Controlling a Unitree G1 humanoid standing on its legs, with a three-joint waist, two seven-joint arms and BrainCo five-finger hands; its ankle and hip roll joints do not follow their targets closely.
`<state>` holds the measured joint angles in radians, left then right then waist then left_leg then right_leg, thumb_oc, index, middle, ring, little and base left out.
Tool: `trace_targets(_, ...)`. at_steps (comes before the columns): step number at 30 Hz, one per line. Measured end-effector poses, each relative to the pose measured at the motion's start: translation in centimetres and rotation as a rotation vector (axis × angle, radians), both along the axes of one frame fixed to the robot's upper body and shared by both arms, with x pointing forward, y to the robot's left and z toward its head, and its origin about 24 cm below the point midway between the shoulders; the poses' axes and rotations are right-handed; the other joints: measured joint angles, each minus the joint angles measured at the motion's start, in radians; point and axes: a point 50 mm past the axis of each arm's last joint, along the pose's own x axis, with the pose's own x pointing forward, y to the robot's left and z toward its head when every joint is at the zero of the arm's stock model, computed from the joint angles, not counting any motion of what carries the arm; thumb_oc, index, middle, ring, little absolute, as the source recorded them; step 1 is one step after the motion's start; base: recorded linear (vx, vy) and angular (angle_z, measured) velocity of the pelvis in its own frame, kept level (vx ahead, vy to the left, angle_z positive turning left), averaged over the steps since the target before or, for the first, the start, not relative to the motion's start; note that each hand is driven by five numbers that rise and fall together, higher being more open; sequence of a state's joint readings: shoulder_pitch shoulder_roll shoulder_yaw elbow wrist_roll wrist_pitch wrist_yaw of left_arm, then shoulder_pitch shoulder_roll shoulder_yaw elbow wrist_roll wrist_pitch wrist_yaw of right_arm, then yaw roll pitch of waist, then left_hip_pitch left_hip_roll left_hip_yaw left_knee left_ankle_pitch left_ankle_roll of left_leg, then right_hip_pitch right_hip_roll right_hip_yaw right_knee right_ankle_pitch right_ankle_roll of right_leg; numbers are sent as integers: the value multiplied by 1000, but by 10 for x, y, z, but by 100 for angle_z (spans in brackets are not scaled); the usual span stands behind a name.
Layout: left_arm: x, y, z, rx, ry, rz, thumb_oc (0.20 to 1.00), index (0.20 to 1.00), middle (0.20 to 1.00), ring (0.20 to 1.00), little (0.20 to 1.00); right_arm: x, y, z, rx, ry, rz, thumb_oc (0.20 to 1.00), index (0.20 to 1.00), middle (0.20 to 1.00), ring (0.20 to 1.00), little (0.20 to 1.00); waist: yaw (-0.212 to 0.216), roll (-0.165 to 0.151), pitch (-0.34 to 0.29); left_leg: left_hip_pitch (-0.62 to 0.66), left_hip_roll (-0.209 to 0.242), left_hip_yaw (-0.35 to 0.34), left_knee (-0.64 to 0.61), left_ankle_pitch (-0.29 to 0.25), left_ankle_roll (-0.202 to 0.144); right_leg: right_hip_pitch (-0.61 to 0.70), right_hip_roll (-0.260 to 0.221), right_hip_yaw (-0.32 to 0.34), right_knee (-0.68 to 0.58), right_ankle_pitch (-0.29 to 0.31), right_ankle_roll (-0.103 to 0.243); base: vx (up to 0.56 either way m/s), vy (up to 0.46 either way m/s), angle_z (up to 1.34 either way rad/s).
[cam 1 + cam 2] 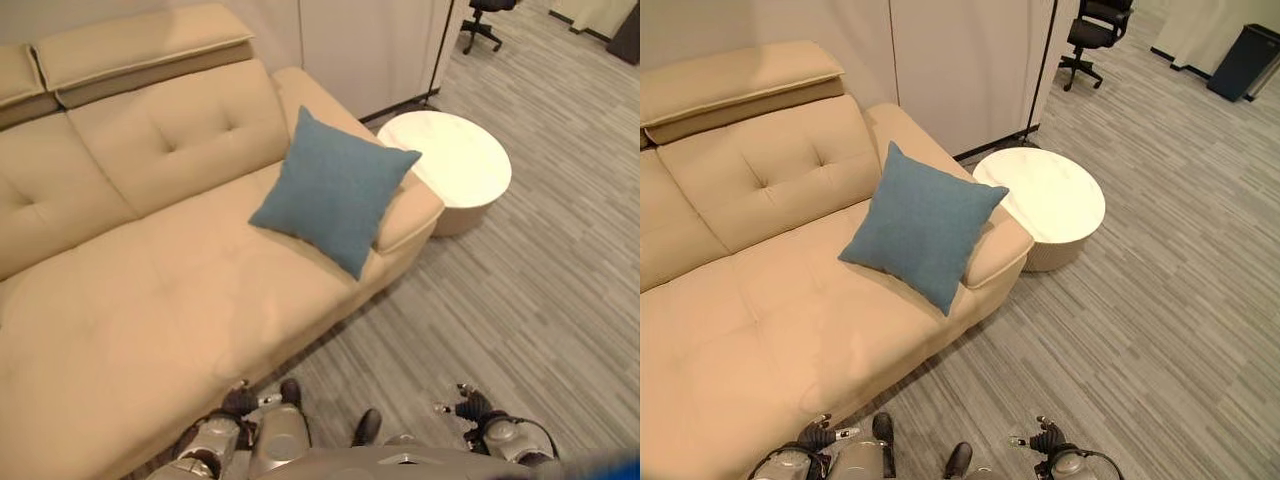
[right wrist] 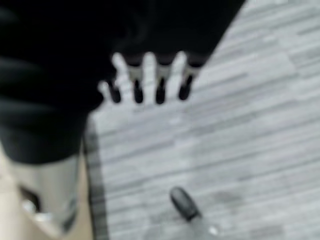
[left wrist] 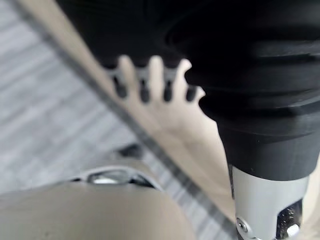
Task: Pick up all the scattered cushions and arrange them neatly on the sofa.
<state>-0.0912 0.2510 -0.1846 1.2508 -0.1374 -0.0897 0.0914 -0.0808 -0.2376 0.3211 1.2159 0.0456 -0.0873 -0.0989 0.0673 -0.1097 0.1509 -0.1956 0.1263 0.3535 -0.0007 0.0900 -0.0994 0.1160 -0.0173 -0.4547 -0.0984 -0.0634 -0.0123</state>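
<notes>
**One blue cushion propped on the sofa, both hands hanging empty**

The blue cushion (image 1: 335, 190) stands on its lower edge at the right end of the sofa (image 1: 150, 300). Its back leans on the armrest (image 1: 410, 215) and its lower corner rests close to the seat's front edge. It is square and plain, and it covers the spot where the seat meets the armrest.

The sofa is tan, with a tufted backrest and a padded headrest (image 1: 735, 85) on top. The seat to the left of the cushion is bare.

Just beside the armrest, on the striped grey floor (image 1: 540, 300), stands a round white table (image 1: 1045, 200). It sits close to the sofa end, and the cushion's upper right corner points toward it.

Farther back, an office chair (image 1: 1092, 35) stands by a pale wall (image 1: 960, 60), and a dark bin (image 1: 1245, 60) stands well apart at the far right.

The left hand (image 3: 152, 80) hangs by the sofa's front edge, its fingers straight, spread apart and holding nothing. The right hand (image 2: 150, 75) hangs over the floor, its fingers likewise straight, apart and empty.
</notes>
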Motion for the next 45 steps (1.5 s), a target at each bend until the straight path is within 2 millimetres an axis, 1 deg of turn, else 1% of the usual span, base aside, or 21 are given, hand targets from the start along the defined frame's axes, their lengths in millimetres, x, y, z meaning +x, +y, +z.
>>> trace_targets(2,-12,0,-4,-2,33,9,1000,1000,1000,1000,1000,-7,0,-2,0,17,-4,1000,1000,1000,1000,1000,4,9,-21,8,2,-4,13,22,9,36,8,0,0,-25,21,280,79,-11)
trace_targets(3,-18,2,-5,-1,47,21,1000,1000,1000,1000,1000,-10,2,-4,6,27,-5,1000,1000,1000,1000,1000,5,3,-35,15,0,-9,28,56,57,54,4,8,1,-38,39,275,103,-12)
trace_targets(5,-24,11,-5,18,68,41,1000,1000,1000,1000,1000,-21,12,-9,32,64,-9,1000,1000,1000,1000,1000,0,-39,-62,45,-46,0,27,8,105,58,-53,15,65,-70,85,224,139,-2)
trace_targets(6,-23,12,-4,21,65,42,1000,1000,1000,1000,1000,-20,15,-9,38,62,-7,1000,1000,1000,1000,1000,4,-46,-67,60,-60,2,19,-1,126,43,-75,23,129,-88,95,184,189,8)
trace_targets(7,-16,11,-3,17,49,40,1000,1000,1000,1000,1000,-19,16,-9,45,54,-4,1000,1000,1000,1000,1000,4,-42,-65,103,-79,8,-4,-10,153,7,-119,34,279,-106,124,213,234,3)
trace_targets(9,-15,7,-4,6,47,38,1000,1000,1000,1000,1000,-12,17,-7,48,31,3,1000,1000,1000,1000,1000,2,-13,-59,127,-75,16,-20,-14,166,-93,-167,40,504,-133,167,192,184,4)
trace_targets(10,-8,9,-1,17,31,25,1000,1000,1000,1000,1000,-2,20,-3,60,-7,18,1000,1000,1000,1000,1000,-4,-9,-48,146,-89,1,-17,-41,184,-171,-204,76,673,-98,206,197,117,29)
trace_targets(12,0,9,2,29,18,-4,1000,1000,1000,1000,1000,6,22,-1,60,-29,28,1000,1000,1000,1000,1000,-19,5,-42,186,-111,-15,-36,-67,211,-214,-224,123,742,-112,211,168,78,30)
trace_targets(15,10,2,4,13,-22,-19,1000,1000,1000,1000,1000,11,21,1,58,-44,33,1000,1000,1000,1000,1000,-20,29,-29,234,-124,-30,-58,-83,210,-254,-215,134,654,-117,201,221,-28,21)
trace_targets(17,16,-3,7,3,-59,-41,1000,1000,1000,1000,1000,16,19,4,55,-67,37,1000,1000,1000,1000,1000,-23,38,-22,247,-126,-47,-71,-80,202,-250,-199,136,459,-100,200,130,-51,21)
trace_targets(18,19,-5,7,-2,-75,-46,1000,1000,1000,1000,1000,16,18,5,52,-71,36,1000,1000,1000,1000,1000,-23,40,-21,249,-127,-48,-70,-77,196,-251,-197,137,380,-69,205,224,-64,27)
trace_targets(19,23,-8,10,-1,-102,-51,1000,1000,1000,1000,1000,20,20,7,58,-97,37,1000,1000,1000,1000,1000,-27,40,-21,251,-127,-64,-71,-86,180,-263,-201,139,262,3,205,155,-35,23)
trace_targets(20,26,-8,12,5,-124,-48,1000,1000,1000,1000,1000,21,21,8,61,-107,37,1000,1000,1000,1000,1000,-27,34,-21,254,-130,-64,-67,-85,171,-255,-197,135,231,37,200,169,-43,25)
trace_targets(21,29,-7,15,8,-155,-50,1000,1000,1000,1000,1000,22,23,10,67,-125,37,1000,1000,1000,1000,1000,-28,25,-23,268,-135,-70,-68,-89,162,-241,-196,137,218,95,184,79,-30,16)
trace_targets(22,31,-8,17,8,-178,-48,1000,1000,1000,1000,1000,22,22,11,65,-138,35,1000,1000,1000,1000,1000,-27,24,-27,285,-131,-76,-67,-93,151,-219,-185,138,205,117,125,136,-52,10)
trace_targets(24,44,-14,28,-6,-273,-64,1000,1000,1000,1000,1000,30,17,20,59,-214,12,1000,1000,1000,1000,1000,-28,49,-40,289,-95,-85,-52,-110,121,-177,-139,136,139,129,104,73,-30,-3)
trace_targets(28,78,-13,60,1,-480,-40,1000,1000,1000,1000,1000,62,6,54,54,-440,1,1000,1000,1000,1000,1000,-49,54,-48,279,-62,-85,-52,-107,91,-158,-90,131,70,148,81,36,-3,-6)
trace_targets(31,96,-13,78,19,-585,-27,1000,1000,1000,1000,1000,69,3,64,57,-501,-22,1000,1000,1000,1000,1000,-55,54,-53,276,-52,-85,-63,-101,74,-150,-76,124,34,159,75,0,0,0)
trace_targets(34,106,-10,86,37,-625,5,1000,1000,1000,1000,1000,72,7,67,69,-516,-10,1000,1000,1000,1000,1000,-63,54,-54,272,-50,-84,-66,-98,70,-147,-71,122,13,164,77,-54,20,0)
trace_targets(37,138,-9,114,78,-735,5,1000,1000,1000,1000,1000,99,22,87,110,-618,31,1000,1000,1000,1000,1000,-75,55,-41,198,-58,-85,-55,-83,73,-212,-75,123,9,199,80,-269,34,1)
trace_targets(45,217,-13,206,173,-1025,-16,1000,1000,1000,1000,1000,181,73,165,197,-913,180,1000,1000,1000,1000,1000,-112,32,157,-61,-88,-55,83,-85,95,-445,-127,169,51,286,110,-155,62,-8)
